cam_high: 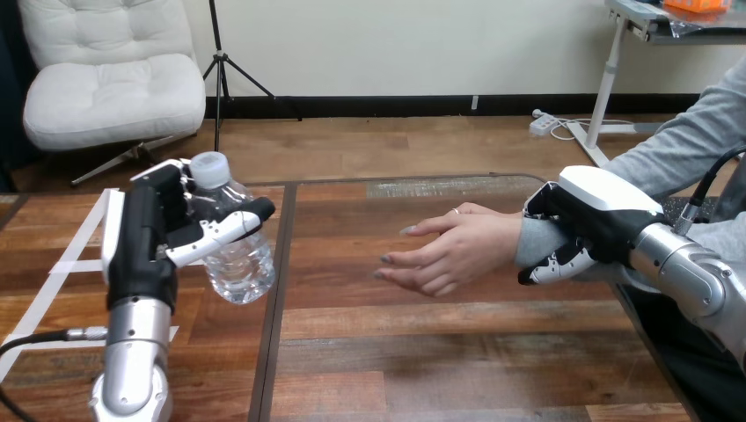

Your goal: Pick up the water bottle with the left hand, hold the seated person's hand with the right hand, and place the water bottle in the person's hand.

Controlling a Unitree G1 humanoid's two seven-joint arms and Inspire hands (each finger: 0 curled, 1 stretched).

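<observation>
A clear water bottle (232, 239) with a white cap hangs above the table, tilted a little. My left hand (167, 229) is shut on it, thumb across its front and fingers behind. At the right, the person's hand (449, 251) reaches over the table, palm turned sideways, fingers pointing left and holding nothing. My right hand (588, 224) is curled round the person's wrist at the grey sleeve, thumb below and palm over the top. A wide gap separates the bottle from the person's fingers.
White tape lines (66, 264) mark the wooden table (440, 352) at the left, beside my left arm. A dark seam (274, 325) runs front to back under the bottle.
</observation>
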